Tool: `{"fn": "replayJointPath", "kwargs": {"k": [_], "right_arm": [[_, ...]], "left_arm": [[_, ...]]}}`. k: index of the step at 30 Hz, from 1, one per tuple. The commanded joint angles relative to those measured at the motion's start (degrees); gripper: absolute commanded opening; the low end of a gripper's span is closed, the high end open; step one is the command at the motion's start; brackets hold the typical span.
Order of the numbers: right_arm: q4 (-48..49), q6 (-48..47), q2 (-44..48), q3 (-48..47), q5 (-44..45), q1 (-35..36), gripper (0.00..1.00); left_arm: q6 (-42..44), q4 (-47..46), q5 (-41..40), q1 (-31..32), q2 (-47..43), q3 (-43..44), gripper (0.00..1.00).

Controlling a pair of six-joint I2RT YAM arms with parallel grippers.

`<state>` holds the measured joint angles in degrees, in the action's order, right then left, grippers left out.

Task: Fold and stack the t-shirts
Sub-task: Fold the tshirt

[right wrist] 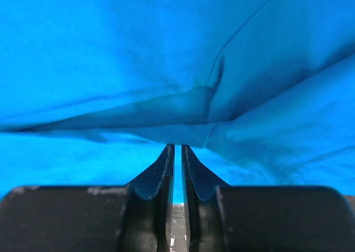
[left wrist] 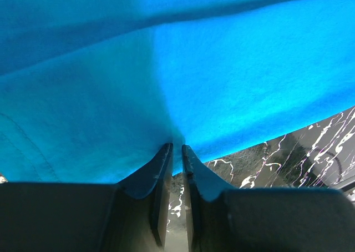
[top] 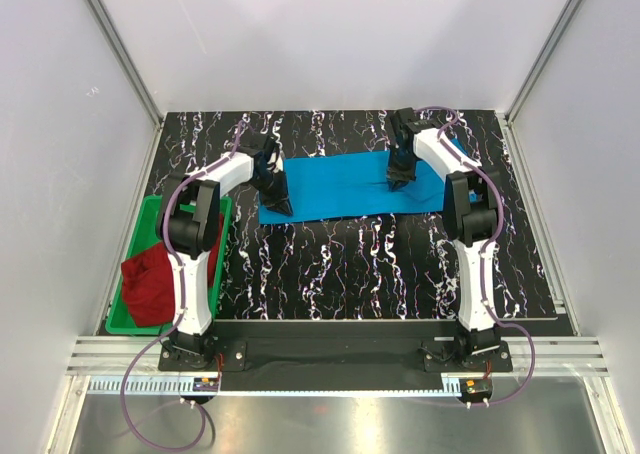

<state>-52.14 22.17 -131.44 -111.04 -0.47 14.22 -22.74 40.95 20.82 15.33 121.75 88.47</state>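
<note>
Sky-blue t-shirt (top: pixel 340 189) flat, long axis left-right; left gripper (top: pixel 283 206) clamped on its near-left corner, right gripper (top: pixel 397 182) pinching cloth near right end.

A robotics lab test cell: plain white panel walls (top: pixel 330 34) in aluminium-profile framing (top: pixel 120 54) enclose a black marbled table (top: pixel 340 274) with two cabled robot arms (top: pixel 195 264) bolted at its near edge.

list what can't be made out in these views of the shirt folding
- Top view: the left end effector and right end effector hide parts of the bright sky-blue cloth t-shirt.
- Top view: the left arm covers part of the dark red cloth t-shirt, which hides much of the green plastic bin.
- Wrist views: blue cloth fills most of both frames; collar and sleeves cannot be told.
</note>
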Motion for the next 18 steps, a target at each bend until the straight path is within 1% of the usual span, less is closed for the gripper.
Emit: {"fn": "replayJointPath", "kwargs": {"k": [1, 8, 13, 15, 16, 18], "right_arm": [[0.28, -1.26, -0.93, -2.95, 1.09, -0.42, 0.16], [-0.16, -1.08, -3.3, -6.37, 2.14, -1.21, 0.16], [-0.77, -1.87, -7.6, -14.27, 2.58, -1.82, 0.18], [-2.43, -2.13, -10.14, -17.7, 2.84, -2.0, 0.19], [-3.48, -2.66, -10.76, -21.2, 2.58, -2.09, 0.19], [-6.12, -3.27, -11.56, -23.68, 2.75, -2.26, 0.2]], "left_arm": [[1.65, 0.8, -3.68, -0.57, -0.03, -2.07, 0.2], [1.82, 0.97, -3.59, -0.65, 0.06, -1.98, 0.19], [2.0, 1.24, -3.77, -0.74, -0.2, -2.07, 0.18], [2.09, 1.41, -3.77, -0.74, -0.29, -2.24, 0.18], [2.17, 1.59, -3.94, -0.74, -0.29, -2.33, 0.18], [2.18, 1.33, -3.85, -0.74, -0.64, -2.94, 0.18]]}}
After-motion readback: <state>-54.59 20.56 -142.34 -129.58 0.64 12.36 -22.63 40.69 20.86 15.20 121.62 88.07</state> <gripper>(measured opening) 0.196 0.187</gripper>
